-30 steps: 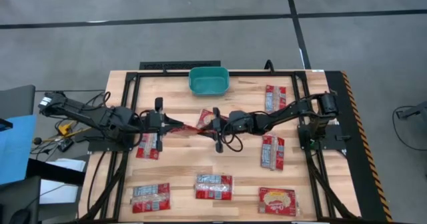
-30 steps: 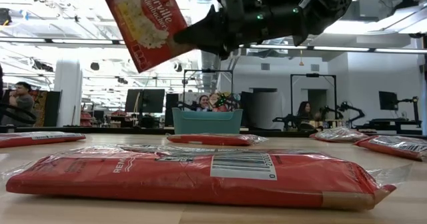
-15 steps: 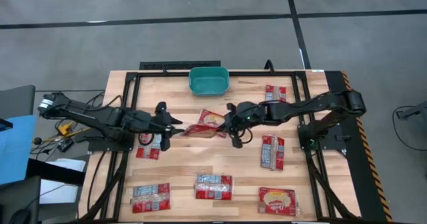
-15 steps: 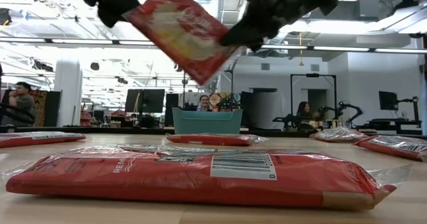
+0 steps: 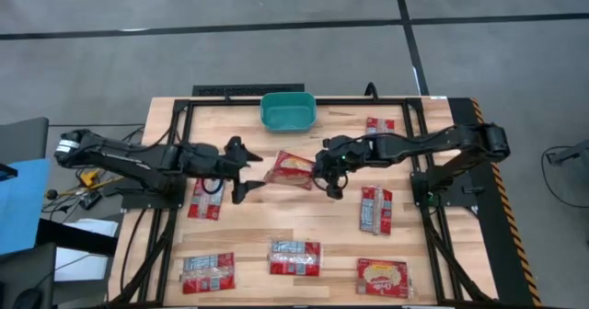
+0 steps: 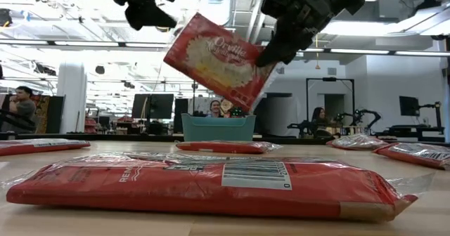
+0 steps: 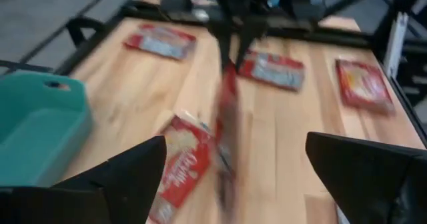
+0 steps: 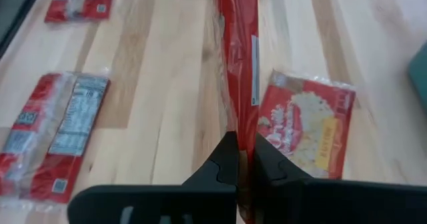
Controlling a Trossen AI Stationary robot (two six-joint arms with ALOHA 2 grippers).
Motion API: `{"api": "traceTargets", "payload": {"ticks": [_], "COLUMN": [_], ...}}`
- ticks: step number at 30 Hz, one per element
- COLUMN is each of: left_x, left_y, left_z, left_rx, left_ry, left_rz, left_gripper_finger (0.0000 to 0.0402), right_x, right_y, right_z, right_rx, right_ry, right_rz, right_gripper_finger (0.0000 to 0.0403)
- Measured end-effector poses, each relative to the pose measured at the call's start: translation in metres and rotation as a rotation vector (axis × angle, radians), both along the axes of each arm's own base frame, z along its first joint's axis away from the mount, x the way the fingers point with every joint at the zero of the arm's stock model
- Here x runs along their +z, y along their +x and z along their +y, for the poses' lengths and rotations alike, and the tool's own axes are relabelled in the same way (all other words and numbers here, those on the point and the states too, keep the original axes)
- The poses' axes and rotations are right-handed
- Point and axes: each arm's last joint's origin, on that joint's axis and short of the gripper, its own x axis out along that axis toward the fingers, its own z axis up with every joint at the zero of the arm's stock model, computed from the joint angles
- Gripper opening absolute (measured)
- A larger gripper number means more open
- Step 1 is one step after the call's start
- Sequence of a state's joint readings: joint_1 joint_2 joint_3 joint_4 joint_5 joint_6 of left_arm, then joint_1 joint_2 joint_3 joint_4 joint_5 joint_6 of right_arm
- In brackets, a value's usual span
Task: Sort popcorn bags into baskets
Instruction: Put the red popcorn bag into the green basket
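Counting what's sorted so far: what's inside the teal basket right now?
Nothing shows inside the teal basket: from above and in the left wrist view its floor looks bare. The right gripper holds a popcorn bag in the air short of it; the left gripper is open.

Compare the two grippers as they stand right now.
The right gripper is shut on the raised popcorn bag, gripping its edge; the left gripper is open and holds nothing. The right one touches the bag, while the left one sits apart from it. Both hang above the table.
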State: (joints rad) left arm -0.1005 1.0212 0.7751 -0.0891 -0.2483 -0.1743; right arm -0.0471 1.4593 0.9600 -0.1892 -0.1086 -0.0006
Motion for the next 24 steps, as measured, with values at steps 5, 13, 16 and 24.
{"api": "traceTargets", "payload": {"ticks": [5,13,16,24], "left_x": [0.003,0.017,0.024,0.012], "left_y": [0.024,0.078,0.096,0.132], "left_z": [0.010,0.025,0.029,0.035], "left_rx": [-0.070,-0.146,-0.181,-0.274], "left_ry": [-0.020,0.066,0.074,0.008], "left_rz": [0.038,0.277,0.323,0.509], "left_gripper_finger": [0.0331,0.0247,0.0215,0.0081], "right_x": [0.008,0.019,0.021,0.022], "right_y": [0.001,0.001,0.001,0.002], "right_z": [0.000,0.000,-0.001,0.005], "right_rx": [0.006,0.006,0.003,0.013], "right_ry": [-0.001,0.000,-0.003,0.001], "right_rz": [0.008,0.064,0.068,0.065], "right_gripper_finger": [0.0018,0.0018,0.0018,0.0019]}}
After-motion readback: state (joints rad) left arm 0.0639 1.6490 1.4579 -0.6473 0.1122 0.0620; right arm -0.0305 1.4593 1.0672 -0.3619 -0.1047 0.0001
